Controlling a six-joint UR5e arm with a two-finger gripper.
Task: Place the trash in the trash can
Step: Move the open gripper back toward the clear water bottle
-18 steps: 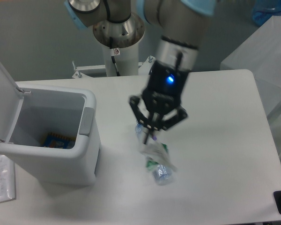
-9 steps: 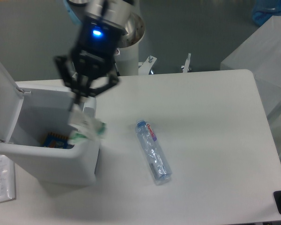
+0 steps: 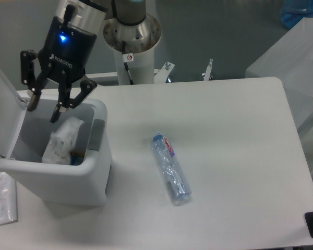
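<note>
Trash cans: one, the trash can [image 3: 68, 177], near the table's [image 3: 240, 146] left edge
Wrappers: one, the wrapper [image 3: 62, 139], inside it
Bottles: one, the bottle [image 3: 170, 168], mid-table
Grippers: one, the gripper [image 3: 44, 107]

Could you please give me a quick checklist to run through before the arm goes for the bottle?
1. Gripper open and empty: ok, fingers spread above the bin.
2. Wrapper inside the bin: ok, it lies within the walls.
3. Lid up: ok, the opening is clear.
4. Bottle reachable: ok, it lies flat on the table, nothing touching it.
5. Room in the bin for the bottle: cannot tell.
</note>
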